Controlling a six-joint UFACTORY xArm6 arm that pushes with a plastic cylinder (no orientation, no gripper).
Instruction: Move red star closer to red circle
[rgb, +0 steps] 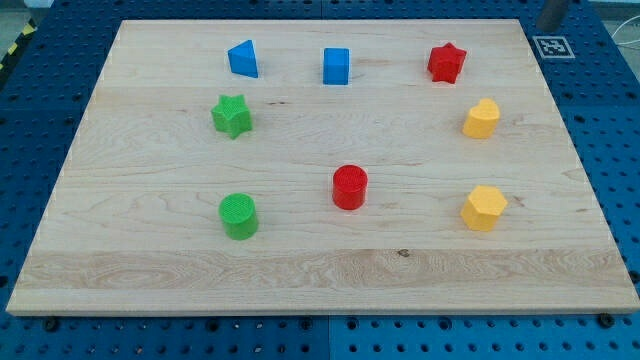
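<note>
The red star sits near the view's top right of the wooden board. The red circle, a short cylinder, stands below the board's centre, well down and to the left of the star. A short grey piece of what seems to be my rod enters at the view's top right corner, with my tip just past the board's top edge. It is to the right of the red star and touches no block.
A blue triangle and a blue cube lie along the top. A green star and a green circle are at the left. A yellow heart-like block and a yellow hexagon are at the right.
</note>
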